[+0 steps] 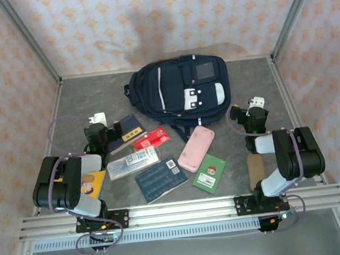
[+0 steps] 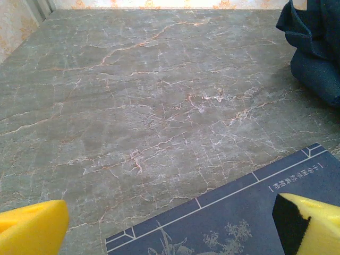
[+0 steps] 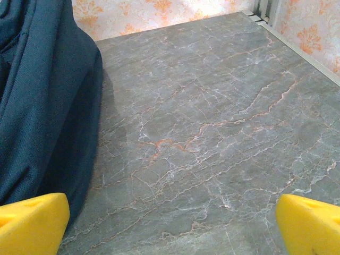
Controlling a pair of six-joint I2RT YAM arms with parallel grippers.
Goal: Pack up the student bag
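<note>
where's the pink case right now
In the top view, the pink case lies mid-table, just in front of the student bag, with the green booklet at its near side.

Light: soft, even, from overhead; faint shadow on back wall (image 1: 148, 38) at 12 o'clock, top view. Wrist views: tabletop (image 3: 212, 133) sharp, yellow fingertips (image 3: 32, 223) at 5 and 7 o'clock blurred.

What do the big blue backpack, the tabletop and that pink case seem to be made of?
The backpack: woven cloth, matte navy; the wrist views show its weave and soft folds. The tabletop: looks like grey marble with white and rust veins, dull sheen, though it may be a printed laminate. The pink case: smooth, slightly shiny, round-cornered; likely plastic or faux leather, too small to tell.
</note>
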